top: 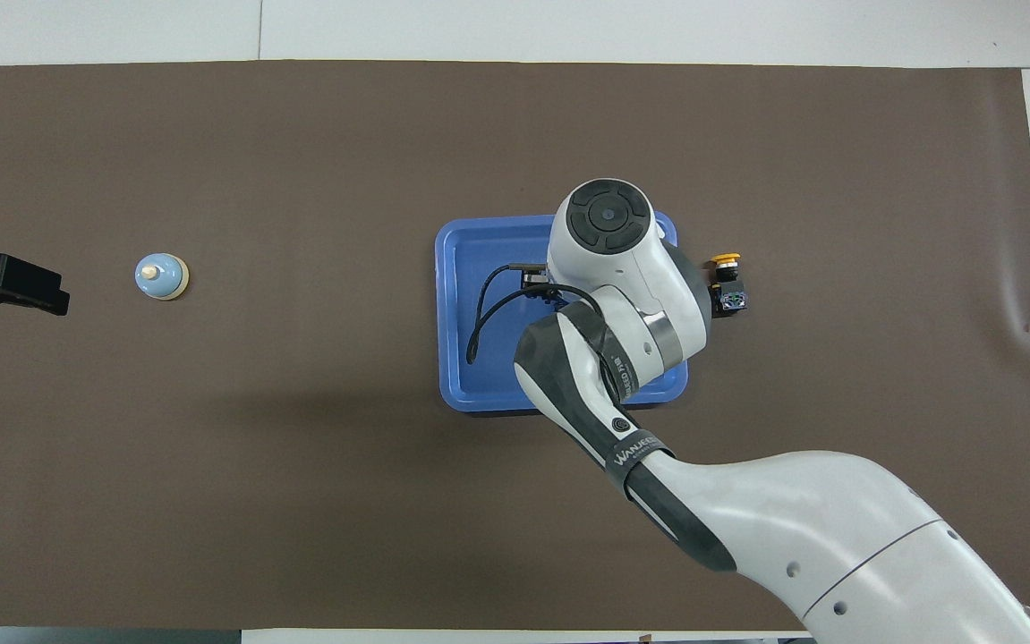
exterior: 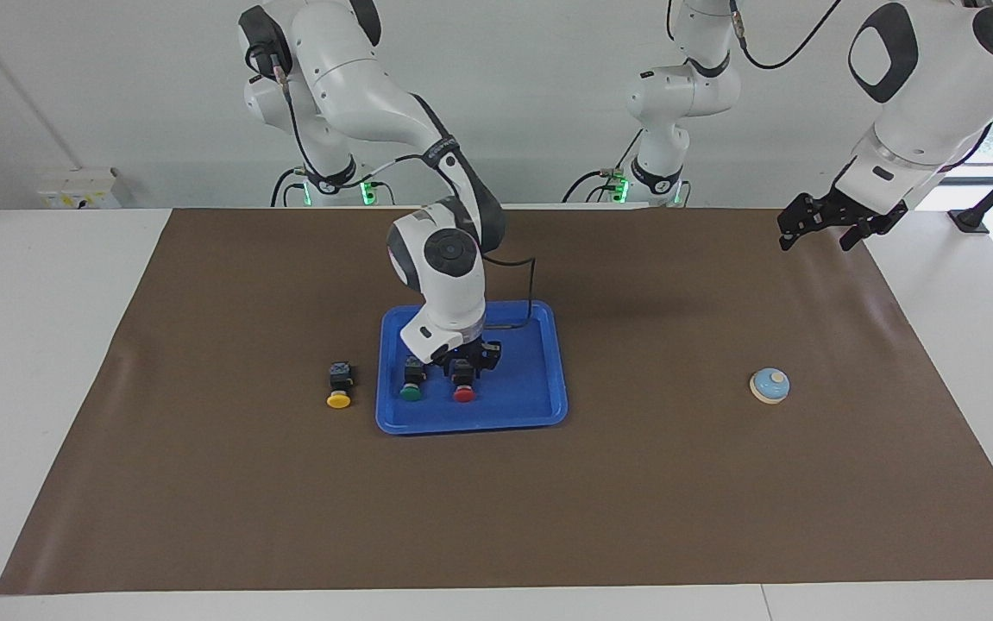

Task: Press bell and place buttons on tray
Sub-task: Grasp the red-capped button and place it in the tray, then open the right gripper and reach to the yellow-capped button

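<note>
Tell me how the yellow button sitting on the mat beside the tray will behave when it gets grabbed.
The yellow button lies on its side, so its round cap may let it roll a little if nudged. Its black blocky body looks rigid and offers flat sides, so a grip there should hold. It looks small and probably light, so an off-centre touch could easily spin it.

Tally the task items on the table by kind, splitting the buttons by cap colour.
Green button, in the tray: 1
Red button, in the tray: 1
Yellow button, on the mat beside the tray: 1
Bell: 1
Tray: 1
Total: 5
</note>
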`<state>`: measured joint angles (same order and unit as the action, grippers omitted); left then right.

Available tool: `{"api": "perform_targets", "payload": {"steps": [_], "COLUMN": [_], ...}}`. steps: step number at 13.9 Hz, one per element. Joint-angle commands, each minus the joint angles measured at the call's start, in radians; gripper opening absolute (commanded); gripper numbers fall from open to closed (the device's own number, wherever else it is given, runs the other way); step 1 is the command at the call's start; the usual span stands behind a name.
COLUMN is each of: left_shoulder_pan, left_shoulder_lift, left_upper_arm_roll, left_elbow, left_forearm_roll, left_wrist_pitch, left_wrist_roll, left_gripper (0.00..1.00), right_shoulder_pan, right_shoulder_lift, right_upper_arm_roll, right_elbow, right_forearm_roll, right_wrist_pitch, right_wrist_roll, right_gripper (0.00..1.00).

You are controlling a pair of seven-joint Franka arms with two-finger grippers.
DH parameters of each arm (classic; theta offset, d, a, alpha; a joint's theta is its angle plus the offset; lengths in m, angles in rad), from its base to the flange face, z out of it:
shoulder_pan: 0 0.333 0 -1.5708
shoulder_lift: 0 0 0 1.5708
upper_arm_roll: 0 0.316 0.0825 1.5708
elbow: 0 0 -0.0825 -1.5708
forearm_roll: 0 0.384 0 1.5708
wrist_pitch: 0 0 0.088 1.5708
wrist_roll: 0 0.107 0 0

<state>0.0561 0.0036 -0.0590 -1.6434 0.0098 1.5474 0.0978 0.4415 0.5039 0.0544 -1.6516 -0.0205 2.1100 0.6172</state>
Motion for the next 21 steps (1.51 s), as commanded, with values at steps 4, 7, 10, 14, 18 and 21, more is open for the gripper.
{"api": "perform_targets", "payload": {"steps": [4,7,10,14,18,21], "left_shoulder_pan": [-0.007,-0.007,-0.007,-0.007,-0.007,-0.007], "left_shoulder_lift": [-0.017,-0.017,-0.017,-0.017,-0.017,-0.017], "left_upper_arm_roll": [0.008,0.008,0.008,0.008,0.008,0.008], "left_elbow": [-0.009,-0.009,-0.009,-0.009,-0.009,-0.009], "left_forearm_roll": [-0.011,-0.011,-0.011,-0.011,-0.011,-0.011], "left_wrist_pitch": [-0.007,-0.007,-0.007,-0.007,-0.007,-0.007], "left_wrist_roll": [-0.009,-0.009,-0.009,-0.009,-0.009,-0.009], "left_gripper": [1.00,1.00,1.00,1.00,1.00,1.00], "right_shoulder_pan": [-0.169,-0.306,-0.398,-0.360,-0.346,-0.342], "right_shoulder_lift": [-0.152,-0.209,-0.234,-0.234,-0.234,-0.228], "right_upper_arm_roll": [-0.014,-0.014,-0.013,-0.013,-0.011,-0.010], "right_elbow": [-0.005,-0.133,-0.259,-0.318,-0.330,-0.371], "right_forearm_roll": [-0.010,-0.015,-0.013,-0.013,-0.013,-0.013], "right_wrist_pitch": [-0.151,-0.104,0.055,0.120,0.127,0.169], "right_wrist_roll": [-0.235,-0.391,-0.530,-0.542,-0.576,-0.571], "right_gripper": [1.00,1.00,1.00,1.00,1.00,1.00]}}
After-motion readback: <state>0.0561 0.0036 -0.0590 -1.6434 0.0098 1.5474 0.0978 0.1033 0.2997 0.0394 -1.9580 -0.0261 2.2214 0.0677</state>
